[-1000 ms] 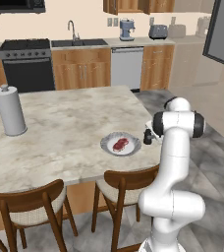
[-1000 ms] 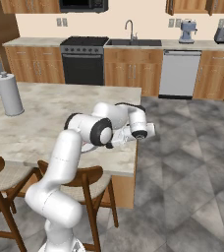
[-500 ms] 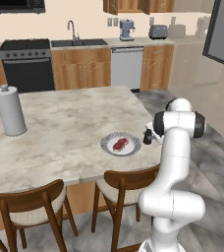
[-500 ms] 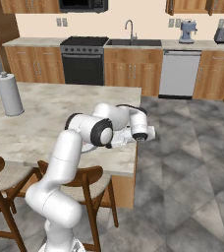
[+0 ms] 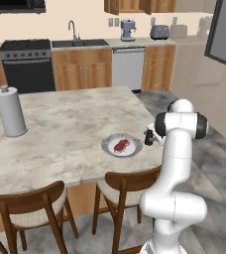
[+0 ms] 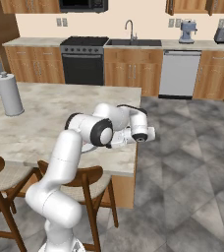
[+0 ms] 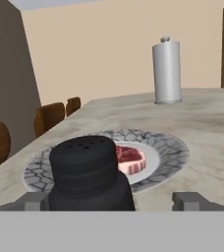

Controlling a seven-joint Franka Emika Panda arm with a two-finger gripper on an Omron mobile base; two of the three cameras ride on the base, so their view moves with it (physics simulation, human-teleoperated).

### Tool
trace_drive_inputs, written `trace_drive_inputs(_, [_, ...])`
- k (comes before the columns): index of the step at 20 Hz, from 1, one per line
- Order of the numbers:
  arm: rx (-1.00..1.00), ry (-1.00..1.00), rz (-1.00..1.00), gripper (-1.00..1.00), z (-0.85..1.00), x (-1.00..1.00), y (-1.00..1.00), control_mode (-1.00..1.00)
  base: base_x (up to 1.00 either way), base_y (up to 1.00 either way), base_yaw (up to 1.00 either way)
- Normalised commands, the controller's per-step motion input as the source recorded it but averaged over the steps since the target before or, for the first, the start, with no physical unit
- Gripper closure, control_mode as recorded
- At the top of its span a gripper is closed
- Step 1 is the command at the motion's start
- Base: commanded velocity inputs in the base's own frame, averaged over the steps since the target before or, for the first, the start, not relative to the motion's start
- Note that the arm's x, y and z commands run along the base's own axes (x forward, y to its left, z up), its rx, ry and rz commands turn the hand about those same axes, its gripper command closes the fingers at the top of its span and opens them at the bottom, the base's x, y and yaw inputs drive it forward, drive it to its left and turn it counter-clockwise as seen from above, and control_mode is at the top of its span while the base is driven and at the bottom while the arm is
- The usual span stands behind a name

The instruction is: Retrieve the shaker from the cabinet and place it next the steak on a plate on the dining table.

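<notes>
The fingers (image 7: 111, 202) are spread wide, one tip on each side of the shaker (image 7: 91, 172), neither pressed against it. The shaker is stood upright on the tabletop (image 5: 70, 129), just right of the plate (image 5: 108, 148) bearing the steak (image 5: 121, 145), near the right edge. It could be tipped or dragged off that edge if a tip is caught on it during withdrawal.
</notes>
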Motion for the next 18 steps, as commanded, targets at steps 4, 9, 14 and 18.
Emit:
trace_drive_inputs(4, [0.01,0.00,0.00,-1.00,0.00,-0.02,-0.02,-1.00,0.00,0.00,0.00])
trace_drive_inputs(9, [0.04,0.02,0.00,-1.00,0.00,0.01,-0.34,-1.00,0.00,0.00,0.00])
trace_drive_inputs(14, [0.07,0.00,0.00,-1.00,0.00,0.02,-0.55,-1.00,0.00,0.00,0.00])
trace_drive_inputs(18, [0.09,0.00,-0.05,-1.00,0.10,-0.03,-0.31,-1.00,0.00,0.00,0.00])
